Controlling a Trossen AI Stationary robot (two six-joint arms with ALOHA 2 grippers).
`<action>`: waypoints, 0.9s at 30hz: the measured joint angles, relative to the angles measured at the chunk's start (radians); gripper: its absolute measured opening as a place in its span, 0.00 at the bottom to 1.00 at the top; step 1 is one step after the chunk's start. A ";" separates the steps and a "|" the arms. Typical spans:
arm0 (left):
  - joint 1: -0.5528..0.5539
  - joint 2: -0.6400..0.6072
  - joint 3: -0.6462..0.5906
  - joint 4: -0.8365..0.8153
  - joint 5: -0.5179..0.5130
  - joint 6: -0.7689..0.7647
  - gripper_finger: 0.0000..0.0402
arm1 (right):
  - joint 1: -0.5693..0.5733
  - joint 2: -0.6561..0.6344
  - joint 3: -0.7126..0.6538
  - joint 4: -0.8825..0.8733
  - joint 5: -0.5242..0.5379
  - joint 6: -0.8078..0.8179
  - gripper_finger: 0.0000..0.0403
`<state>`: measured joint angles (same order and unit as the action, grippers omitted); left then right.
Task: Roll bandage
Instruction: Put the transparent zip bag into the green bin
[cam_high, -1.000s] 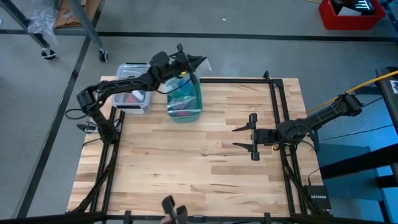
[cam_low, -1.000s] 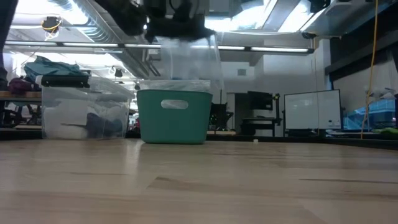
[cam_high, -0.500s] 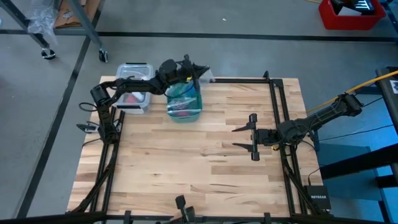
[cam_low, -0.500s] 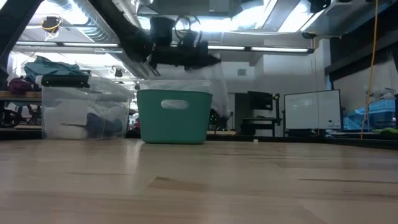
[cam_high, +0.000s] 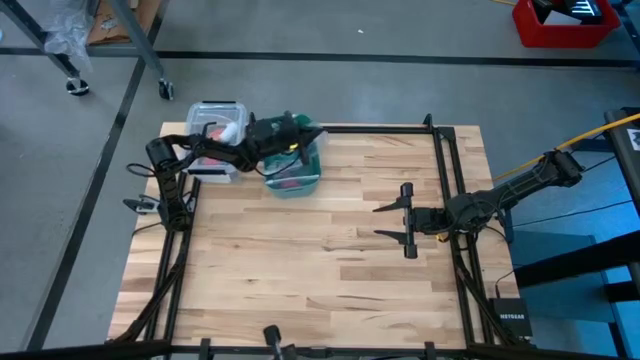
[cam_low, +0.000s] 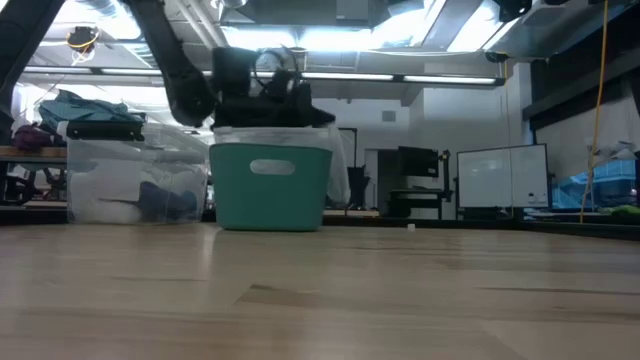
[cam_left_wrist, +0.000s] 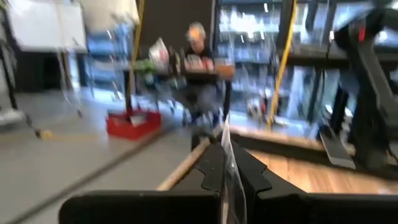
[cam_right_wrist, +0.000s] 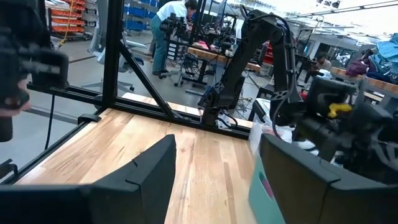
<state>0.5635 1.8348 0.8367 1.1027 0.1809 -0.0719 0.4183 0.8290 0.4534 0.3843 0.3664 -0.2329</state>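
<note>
My left gripper (cam_high: 303, 131) is over the far rim of the teal bin (cam_high: 292, 168) at the table's far left. It is shut on a thin clear plastic film (cam_left_wrist: 225, 134). In the low view the gripper (cam_low: 322, 115) sits just above the bin's rim (cam_low: 270, 150), and clear plastic (cam_low: 341, 170) hangs beside the bin. My right gripper (cam_high: 405, 220) is open and empty, level above the table's right half. No bright blue bandage shows in any view. My left gripper pinches the clear film's edge (cam_left_wrist: 226, 163) between its two shut fingers (cam_left_wrist: 210, 169). The fingers lie about level and point toward the table's right side. The film stands up from between the fingertips. In the low view it hangs slack beside the bin.
A clear lidded box (cam_high: 216, 150) with red and white things stands left of the bin. A black frame (cam_high: 440, 150) runs along the table's far and right edges. The bare wooden tabletop (cam_high: 300, 260) spreads in front. People show in the room behind.
My left gripper has come down from above the bin to its rim, still shut on the clear plastic. The plastic, held high above the bin before, now hangs at the bin's side. The bin has slid slightly left.
</note>
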 joint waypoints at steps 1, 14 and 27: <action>0.001 -0.008 -0.012 0.035 -0.011 -0.001 0.00 | 0.000 0.000 0.000 -0.001 0.000 0.000 0.58; -0.001 -0.285 -0.125 -0.170 -0.031 0.070 0.01 | 0.000 0.000 0.000 -0.029 0.000 0.004 0.58; -0.003 -0.498 -0.128 -0.555 -0.097 -0.082 0.28 | 0.000 0.000 0.000 -0.029 0.000 0.022 0.58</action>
<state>0.5606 1.3366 0.7090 0.5479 0.0836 -0.1542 0.4183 0.8288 0.4534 0.3553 0.3668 -0.2108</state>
